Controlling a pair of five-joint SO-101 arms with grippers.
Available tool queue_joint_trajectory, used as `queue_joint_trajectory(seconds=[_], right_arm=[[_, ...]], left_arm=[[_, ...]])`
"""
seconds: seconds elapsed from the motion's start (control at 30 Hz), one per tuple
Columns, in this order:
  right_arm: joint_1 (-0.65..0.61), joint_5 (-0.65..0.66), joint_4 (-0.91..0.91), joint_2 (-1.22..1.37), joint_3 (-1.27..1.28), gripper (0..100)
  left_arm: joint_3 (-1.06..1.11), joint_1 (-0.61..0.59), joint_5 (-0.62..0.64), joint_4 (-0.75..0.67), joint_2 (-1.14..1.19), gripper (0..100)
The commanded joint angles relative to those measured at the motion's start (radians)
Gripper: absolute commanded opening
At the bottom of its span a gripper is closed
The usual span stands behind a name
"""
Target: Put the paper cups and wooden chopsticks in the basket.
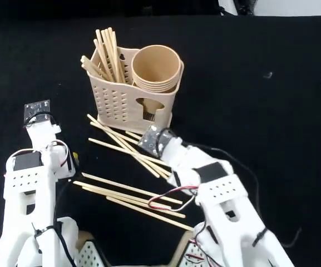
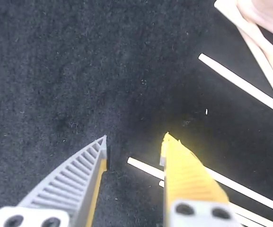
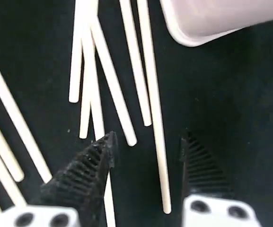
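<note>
**Both grippers open over loose chopsticks; cups sit in the basket**

The right gripper (image 3: 148, 139) hangs low over the black cloth-covered table (image 1: 260, 139). Its black ribbed jaws are spread apart and hold nothing. One pale wooden chopstick (image 3: 154, 109) lies on the cloth in the gap between them, and more loose sticks fan out just beside it. Past the fingertips is the rounded bottom corner of the beige perforated plastic basket (image 3: 212, 19).

The left gripper (image 2: 135, 139), which has one grey and one yellow finger, is likewise parted and empty above the cloth. The end of another chopstick (image 2: 143, 166) lies near the yellow finger.

In the high view the basket stands upright towards the back of the table. A stack of tan paper cups (image 1: 156, 68) sits in its right-arm end, and a bundle of upright chopsticks (image 1: 107, 53) fills the other end. A crossed cluster of chopsticks (image 1: 121, 146) lies just in front of the basket. A second cluster (image 1: 127, 194) lies nearer, between the arms.
</note>
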Motion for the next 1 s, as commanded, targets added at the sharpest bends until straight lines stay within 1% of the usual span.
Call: queue_joint_trajectory(seconds=[0.0,0.13,0.37,0.47,0.53,0.63,0.7,0.83,0.97], right_arm=[[0.018,0.040,-0.037,0.093,-0.030,21.7],[0.012,0.049,-0.068,0.236,-0.082,21.9],[-0.075,0.049,-0.068,0.395,-0.166,21.5],[-0.094,0.048,-0.066,0.397,-0.165,19.8],[-0.094,0.044,-0.066,0.397,-0.168,13.2],[-0.086,0.043,-0.066,0.397,-0.170,0.5],[-0.075,0.043,-0.064,0.395,-0.168,2.4],[-0.028,0.048,-0.040,0.371,-0.168,1.1],[-0.020,0.048,0.064,0.226,-0.168,1.1]], left_arm=[[-0.005,0.008,-0.008,-0.014,-0.014,19],[-0.005,0.008,-0.008,-0.014,-0.014,19],[-0.005,0.008,-0.009,-0.014,-0.014,19],[-0.005,0.008,-0.009,-0.014,-0.014,19],[-0.005,0.008,-0.009,-0.014,-0.014,19],[-0.005,0.008,-0.009,-0.014,-0.014,19],[-0.005,0.008,-0.009,-0.014,-0.014,19],[-0.005,0.008,-0.009,-0.014,-0.015,19],[-0.005,0.010,-0.011,-0.015,-0.015,19]])
